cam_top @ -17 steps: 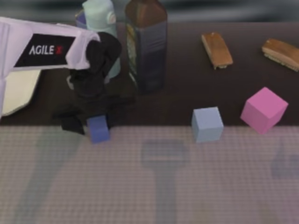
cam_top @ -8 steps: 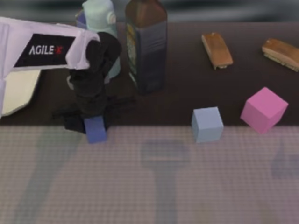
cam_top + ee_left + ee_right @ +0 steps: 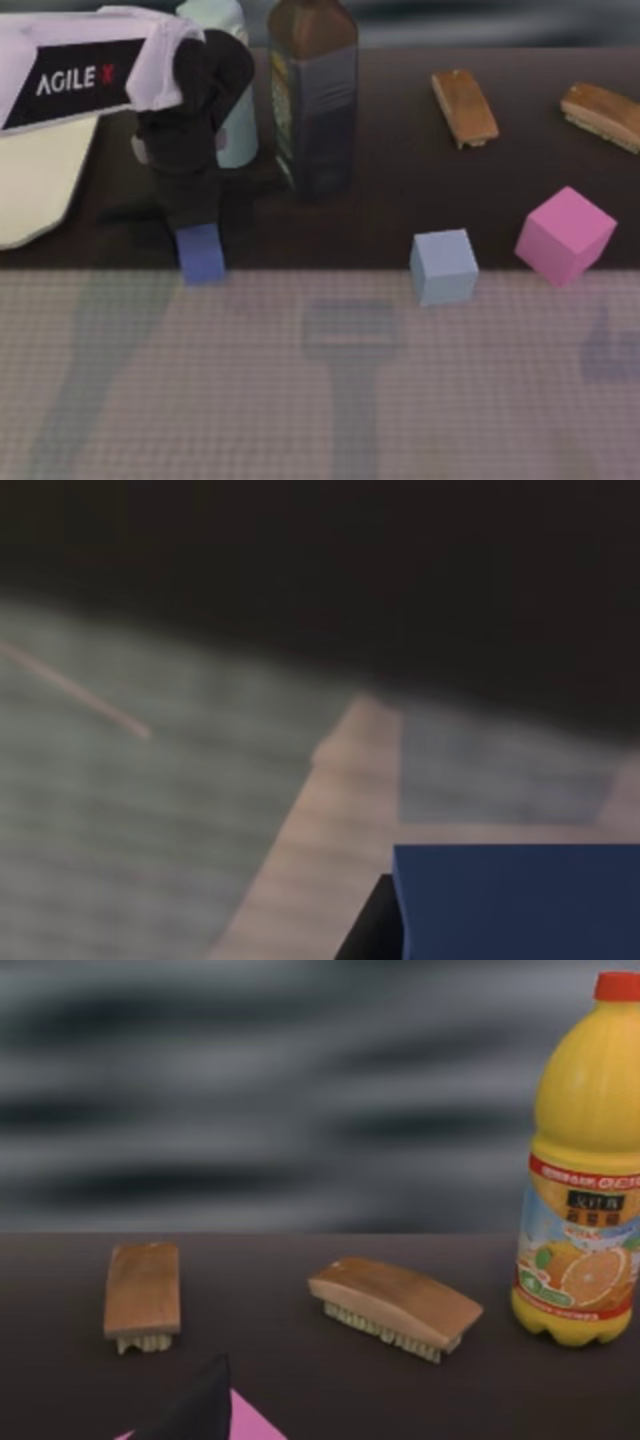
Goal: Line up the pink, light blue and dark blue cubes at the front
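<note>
The left pincer hangs over the left part of the desk, right at the line where the dark brown surface meets the pale grey-lilac gridded front. Its black fingers are pinching the dark blue cube, the smallest of the three, whose top face peeks out just below the fingers in the top view. The left wrist view shows the same cube filling the lower corner, with the gridded surface and a band of shadow beyond it.

Just behind the pincer, on the brown surface, stand a pale blue bottle and, beside it toward the right, a tall dark brown bottle. A cream-coloured object lies to the pincer's left, under the white arm.

Well to the pincer's right, the light blue cube sits across the same boundary line. Farther right still is the pink cube, resting tilted on the brown surface near its edge.

Farthest off, at the back right, lie two wooden brushes, apart from each other.

The right pincer does not show in the top view; its wrist view shows the brushes, an orange juice bottle, and a pink corner beside a dark fingertip, and I cannot tell how the fingers stand.
</note>
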